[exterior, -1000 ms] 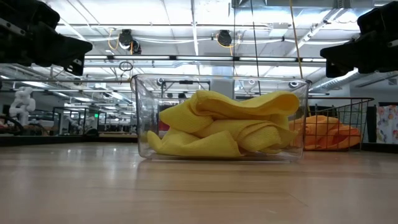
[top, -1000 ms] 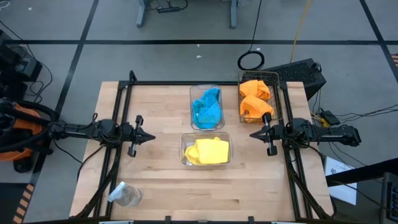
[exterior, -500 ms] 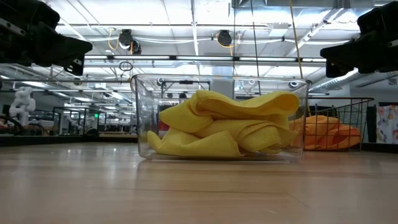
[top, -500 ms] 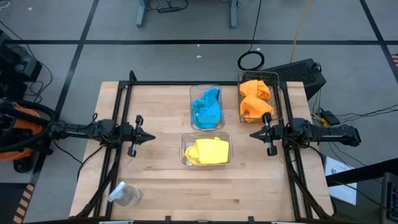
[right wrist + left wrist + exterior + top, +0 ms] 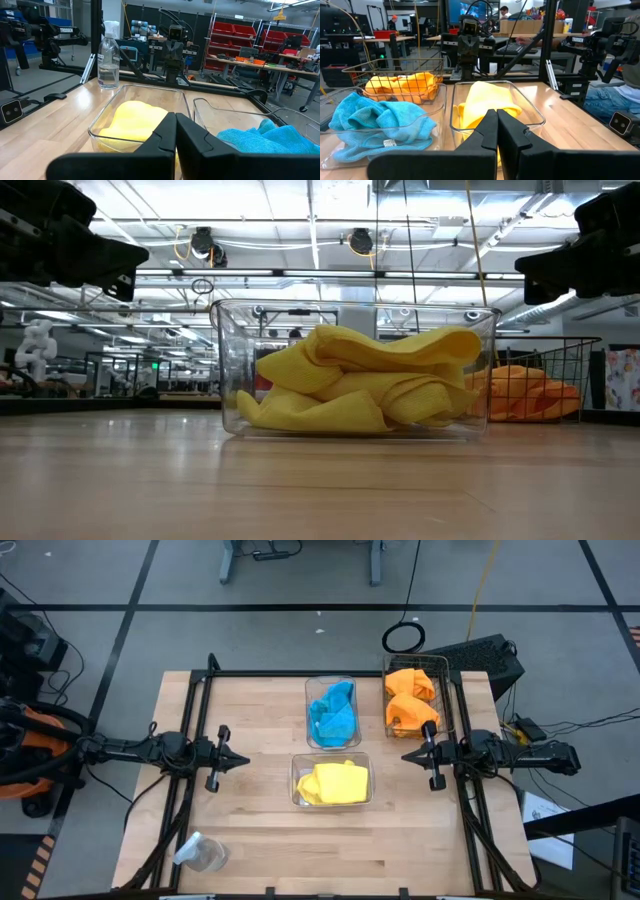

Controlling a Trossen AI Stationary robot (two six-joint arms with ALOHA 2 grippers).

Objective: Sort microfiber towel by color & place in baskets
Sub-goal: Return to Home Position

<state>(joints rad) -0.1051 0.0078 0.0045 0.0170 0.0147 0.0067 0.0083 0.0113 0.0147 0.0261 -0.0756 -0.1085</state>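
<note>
The yellow towels [image 5: 334, 783] lie bunched in the near clear bin [image 5: 297, 790]; they also show in the low view [image 5: 360, 380]. The turquoise towels [image 5: 333, 712] lie in the far clear bin [image 5: 311, 690]. The orange towels [image 5: 411, 698] lie in the dark wire basket [image 5: 449, 700] at the far right. My left gripper [image 5: 243, 760] hovers shut and empty left of the bins. My right gripper [image 5: 406, 756] hovers shut and empty right of the yellow bin.
A clear plastic spray bottle stands on the table near the front left corner. Bare wood lies between each gripper and the bins and along the near edge. A dark frame rail [image 5: 330, 673] runs along the table's far edge.
</note>
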